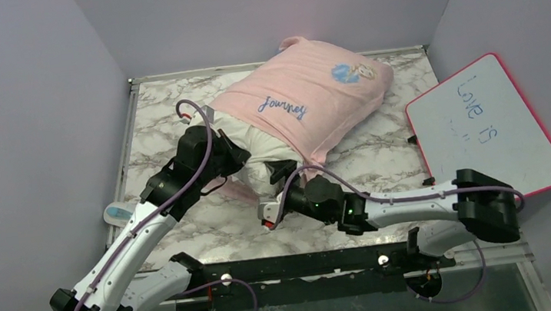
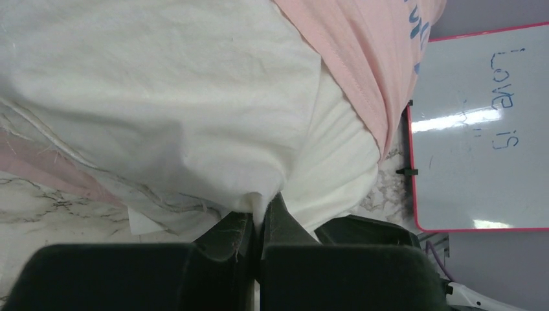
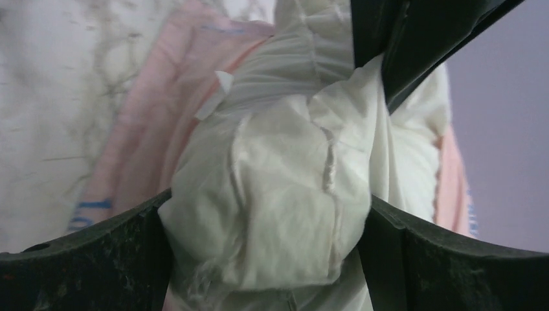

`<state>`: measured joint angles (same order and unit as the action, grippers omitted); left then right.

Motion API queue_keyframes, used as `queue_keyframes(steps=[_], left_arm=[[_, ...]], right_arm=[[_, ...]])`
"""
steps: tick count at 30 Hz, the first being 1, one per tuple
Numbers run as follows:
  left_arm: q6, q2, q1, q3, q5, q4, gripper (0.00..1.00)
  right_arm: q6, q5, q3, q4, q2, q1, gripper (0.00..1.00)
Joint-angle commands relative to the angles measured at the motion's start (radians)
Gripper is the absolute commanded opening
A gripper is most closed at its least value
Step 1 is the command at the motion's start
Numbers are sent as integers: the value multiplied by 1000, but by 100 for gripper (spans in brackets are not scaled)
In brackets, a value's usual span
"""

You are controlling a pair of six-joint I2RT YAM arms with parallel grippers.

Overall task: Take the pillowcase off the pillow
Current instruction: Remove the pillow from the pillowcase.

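The pale pink pillowcase (image 1: 312, 94) with "Journey" on it covers the far part of the white pillow (image 1: 267, 145), whose near end sticks out bare. My left gripper (image 1: 238, 159) is shut on a pinch of the pillow's white fabric (image 2: 162, 97), right at its fingertips (image 2: 259, 210); the pink pillowcase hem (image 2: 369, 58) lies beyond. My right gripper (image 1: 280, 193) stands open, its fingers wide on either side of a bunched white pillow corner (image 3: 278, 188) that fills the gap (image 3: 267, 207). Pink pillowcase (image 3: 155, 129) lies under that corner.
A pink-framed whiteboard (image 1: 486, 126) leans at the table's right edge. A small blue-and-white object (image 1: 120, 213) sits off the left edge. Lavender walls close in the marble table (image 1: 175, 112) on three sides.
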<state>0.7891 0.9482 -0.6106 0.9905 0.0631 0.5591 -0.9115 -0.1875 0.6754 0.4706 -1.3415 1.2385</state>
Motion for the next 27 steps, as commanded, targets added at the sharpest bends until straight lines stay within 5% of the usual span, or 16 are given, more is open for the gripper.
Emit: queue_keyframes(steps=[1,3,5,10,14,20,27], left_arm=[[12,-56,2,46,-61,-113,0],[14,-70,2,37,-79,-107,0],[26,-100,2,22,-24,-79,4],[26,-226,2,-10,179,27,63],[41,-271,1,3,312,145,78],[148,-420,2,-17,459,270,79],[194,-380,2,-139,392,189,79]], right_arm=[[-263,-352,11,478,-164,-2,100],[-291,-404,54,624,-235,-2,97],[-255,-400,98,592,-251,-2,74],[85,-442,237,284,-169,-10,2],[389,-431,338,37,-102,-36,1],[849,-338,532,-353,-42,-152,1],[998,-254,639,-506,7,-180,1]])
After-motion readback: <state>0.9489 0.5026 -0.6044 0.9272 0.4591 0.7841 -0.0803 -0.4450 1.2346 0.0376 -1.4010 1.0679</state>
